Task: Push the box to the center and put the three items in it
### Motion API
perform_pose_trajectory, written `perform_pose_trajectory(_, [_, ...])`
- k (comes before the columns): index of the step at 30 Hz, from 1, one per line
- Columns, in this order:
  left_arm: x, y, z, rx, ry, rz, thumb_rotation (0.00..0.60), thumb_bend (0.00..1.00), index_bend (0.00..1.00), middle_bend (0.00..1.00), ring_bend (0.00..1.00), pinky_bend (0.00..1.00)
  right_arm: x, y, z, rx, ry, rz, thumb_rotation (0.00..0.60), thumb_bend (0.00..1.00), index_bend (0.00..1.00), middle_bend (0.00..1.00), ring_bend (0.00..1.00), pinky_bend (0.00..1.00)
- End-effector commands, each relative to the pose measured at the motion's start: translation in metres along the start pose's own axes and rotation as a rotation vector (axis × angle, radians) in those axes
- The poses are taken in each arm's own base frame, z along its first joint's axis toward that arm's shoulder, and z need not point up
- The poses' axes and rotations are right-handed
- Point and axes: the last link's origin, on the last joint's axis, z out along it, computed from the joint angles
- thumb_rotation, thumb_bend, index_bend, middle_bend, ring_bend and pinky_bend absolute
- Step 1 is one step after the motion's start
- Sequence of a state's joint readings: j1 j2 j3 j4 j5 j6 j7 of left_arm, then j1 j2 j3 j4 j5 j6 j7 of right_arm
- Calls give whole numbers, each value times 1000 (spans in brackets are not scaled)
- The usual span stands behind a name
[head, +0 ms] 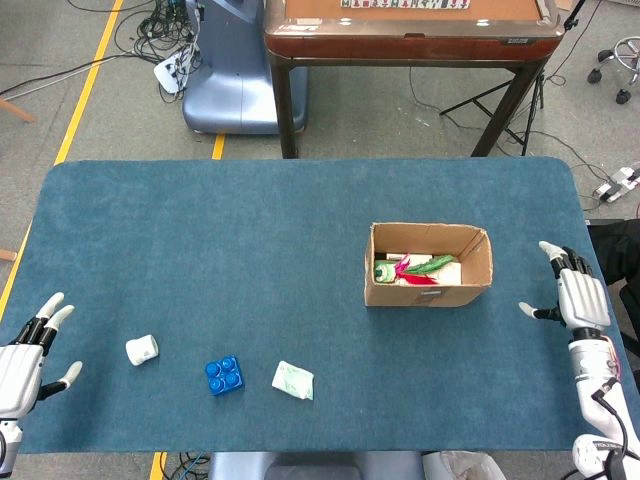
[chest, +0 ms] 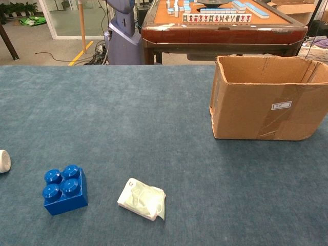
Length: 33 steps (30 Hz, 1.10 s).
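Cardboard box (head: pixel 428 265) sits on the blue table (head: pixel 250 240), right of the middle, its top open; inside lie a green and red object and something pale, too small to identify with any certainty. Just beyond the box's right wall, apart from it, the right hand (head: pixel 572 298) hangs above the table's right edge with its fingers spread and nothing in them. At the near left corner the left hand (head: pixel 22 360) also holds nothing, fingers splayed. Three items lie in a row along the near left part of the table, well apart from the box: a small white cup (head: pixel 142 350) on its side, a blue building block (head: pixel 224 375) with round studs up, and a crumpled pale green packet (head: pixel 293 380), nearest the middle.
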<state>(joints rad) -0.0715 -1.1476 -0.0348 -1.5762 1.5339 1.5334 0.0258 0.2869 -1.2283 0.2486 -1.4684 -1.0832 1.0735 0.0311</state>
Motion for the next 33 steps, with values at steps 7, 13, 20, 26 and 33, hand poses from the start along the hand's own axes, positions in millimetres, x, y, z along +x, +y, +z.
perform_pose_trajectory(7, [0, 0, 0, 1, -2, 1, 600, 222, 149, 73, 183, 523, -12, 1, 7, -41, -69, 5, 600, 9, 98, 124, 0, 87])
perform_pose_trajectory(13, [0, 1, 0, -1, -1, -1, 600, 223, 150, 73, 183, 523, -23, -2, 14, -54, -104, -3, 600, 10, 99, 123, 0, 87])
perform_pose_trajectory(20, [1, 0, -1, 0, -1, -2, 600, 223, 150, 74, 183, 523, -39, -15, 24, -33, -139, -3, 600, 10, 99, 123, 0, 87])
perform_pose_trajectory(26, [2, 0, -1, 4, 1, -3, 600, 222, 150, 73, 183, 523, -51, -31, 32, 4, -167, -4, 600, 9, 98, 123, 0, 87])
perform_pose_trajectory(33, [3, -1, -1, 9, 5, -4, 600, 222, 151, 74, 183, 523, -69, -51, 35, 50, -213, -13, 600, 10, 98, 123, 0, 87])
